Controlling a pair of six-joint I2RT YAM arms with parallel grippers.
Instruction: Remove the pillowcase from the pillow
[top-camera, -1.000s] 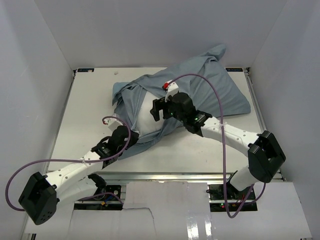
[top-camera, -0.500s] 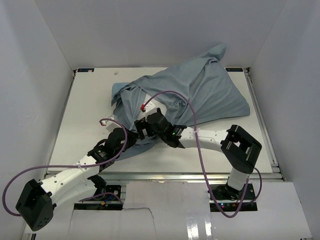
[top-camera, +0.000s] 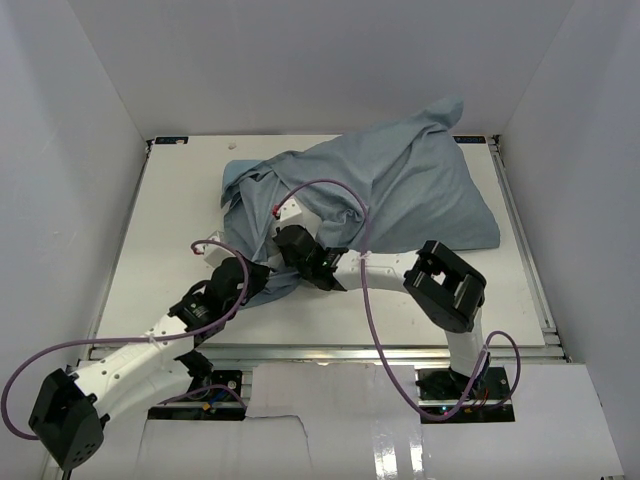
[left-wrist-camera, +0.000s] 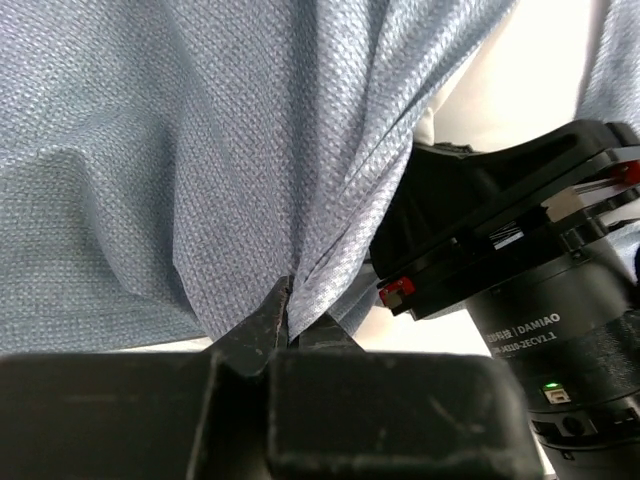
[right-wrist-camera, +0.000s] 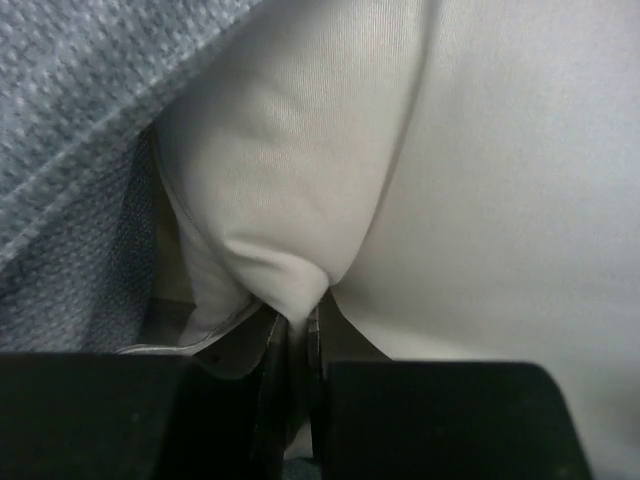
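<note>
Left fingers (left-wrist-camera: 258, 325) clamped on pillowcase (left-wrist-camera: 180, 140) fold, right fingers (right-wrist-camera: 262, 350) clamped on pillow (right-wrist-camera: 470, 200) corner (grips just beside each other); pillowcase bulk runs far-right.

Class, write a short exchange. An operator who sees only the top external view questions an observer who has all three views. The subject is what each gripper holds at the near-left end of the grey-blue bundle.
Operator: From above, the left gripper is hidden where it meets the pillowcase. Is it gripping cloth?
Observer: Yes. The left wrist view shows its fingers shut on a fold of the grey-blue cover.
Operator: And the right gripper? Its tip is buried in the folds too.
Observer: The right wrist view shows it shut on a pucker of the white pillow, with the grey-blue cover beside it on the left.
</note>
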